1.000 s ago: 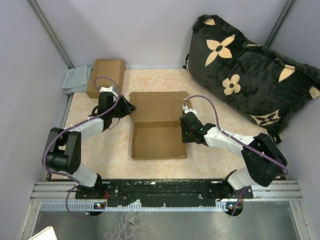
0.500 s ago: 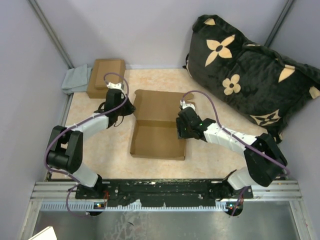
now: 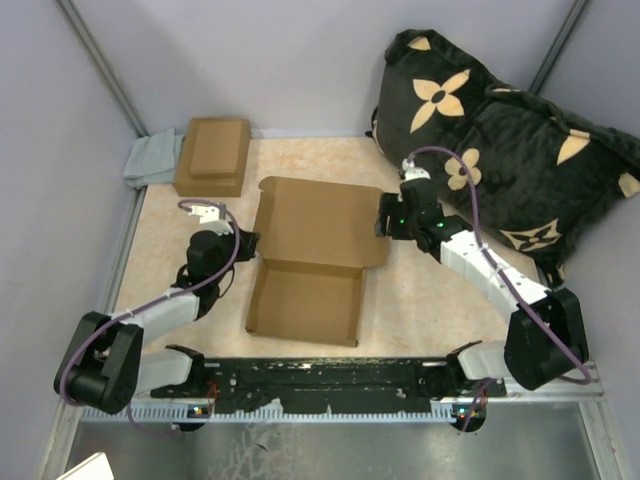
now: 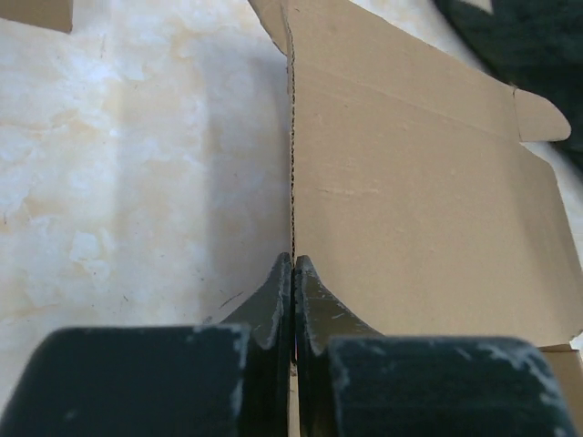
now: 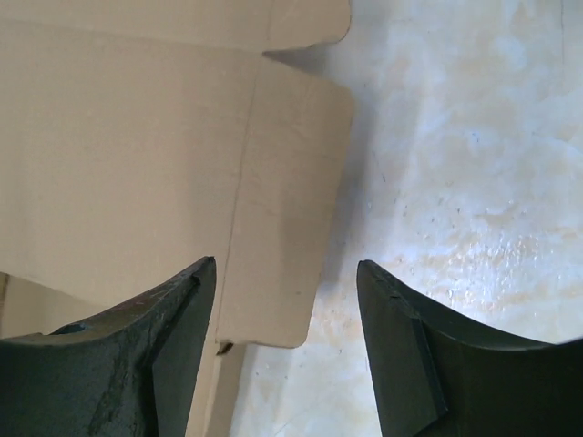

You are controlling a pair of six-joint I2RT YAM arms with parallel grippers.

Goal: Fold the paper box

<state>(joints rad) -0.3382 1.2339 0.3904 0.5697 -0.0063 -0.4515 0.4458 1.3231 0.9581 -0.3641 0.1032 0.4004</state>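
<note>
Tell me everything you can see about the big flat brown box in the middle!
The paper box is plain tan cardboard, unprinted, lying open on the table. Its shallow tray is the near half; the wide lid panel stretches away behind it, with rounded side tabs. The left gripper is shut on its left edge, along a dotted crease. The right gripper hangs open over a right-side tab.

It looked like a robot test cell in a lab: plain lilac-grey panel walls point(image 3: 300, 60) with metal corner posts point(image 3: 100, 70) enclosed a marbled tabletop point(image 3: 420, 310), and an aluminium rail point(image 3: 110, 385) at 6 o'clock carried two arm bases point(image 3: 185, 375).
</note>
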